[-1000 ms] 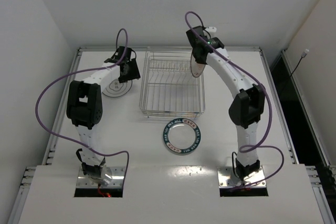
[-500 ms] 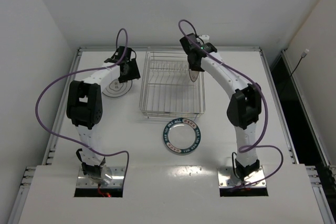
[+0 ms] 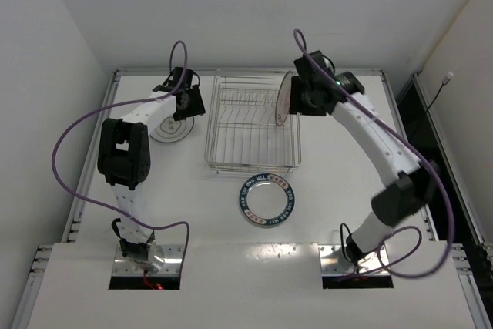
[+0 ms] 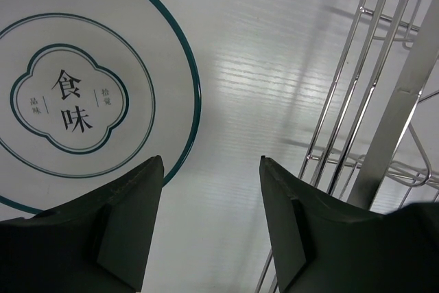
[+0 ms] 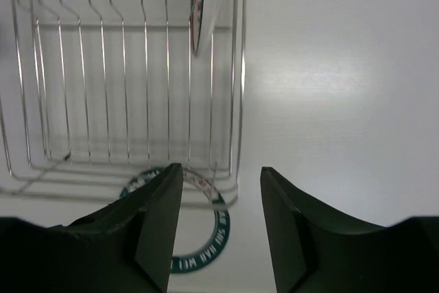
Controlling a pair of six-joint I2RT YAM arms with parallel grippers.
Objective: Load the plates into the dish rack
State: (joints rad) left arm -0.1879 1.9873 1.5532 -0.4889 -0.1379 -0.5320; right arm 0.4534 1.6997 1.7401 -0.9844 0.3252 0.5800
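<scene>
R arm is now swinging out toward the right side of the dish rack (image 3: 253, 165) vs a sec ago, and R gripper (image 3: 300, 98) is standing w/ jaws apart, nothing btwn them, having let go of the upright plate (image 3: 284, 99). That plate is standing on edge in a slot at the rack's far-right corner, leaning slightly. R gripper is hovering just right of the rack, near the plate but apart from it. Blue-rimmed plate (image 3: 266, 199) is lying flat on the table (image 3: 347, 190) just in front of the rack. L gripper (image 4: 209, 166) is hanging just left of the rack, jaws apart and gripping nothing, over the edge of the ring-marked white plate (image 4: 68, 94), which is lying flat left of the rack.
</scene>
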